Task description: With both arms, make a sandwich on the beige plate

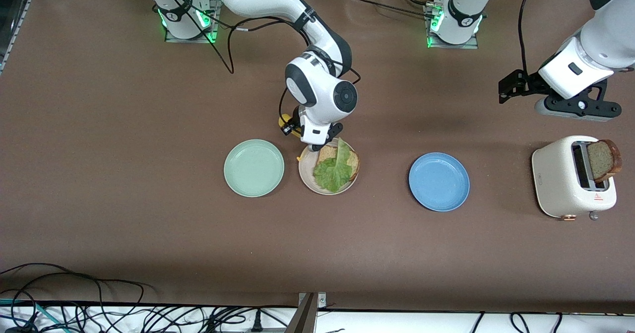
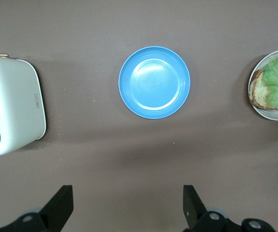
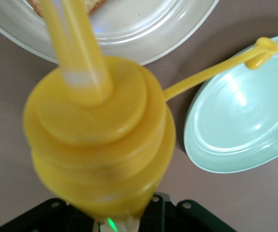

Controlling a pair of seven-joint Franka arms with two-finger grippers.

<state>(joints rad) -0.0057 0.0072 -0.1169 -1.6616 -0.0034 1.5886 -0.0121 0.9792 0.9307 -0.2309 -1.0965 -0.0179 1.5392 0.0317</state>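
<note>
the right gripper (image 1: 317,142) hangs over the edge of the beige plate (image 1: 308,179) on the side toward the robots' bases, clenched around a yellow squeeze bottle (image 3: 100,145); in the right wrist view the bottle fills most of the picture, its nozzle (image 3: 74,43) pointing at the plate and its small cap (image 3: 262,50) dangling on a thin strap over the mint-green plate (image 1: 253,167); on the beige plate lies one slice of brown bread (image 1: 351,160) with a ruffled lettuce leaf (image 1: 333,170) spread on top of it, the leaf uncovered; the mint-green plate sits just beside the beige one toward the right arm's end of the table, the blue plate (image 1: 439,181) well apart from it toward the left arm's end; a cream toaster (image 1: 565,184) stands near the left arm's end of the table, with a second slice of brown bread (image 1: 603,160) sticking up out of its slot; the left gripper (image 2: 127,205) waits in the air over the bare brown table (image 1: 124,124), near the toaster, its fingers (image 2: 62,203) spread wide and released, grasping nothing; the left wrist view looks down on the blue plate, with the toaster and the beige plate at its edges.
</note>
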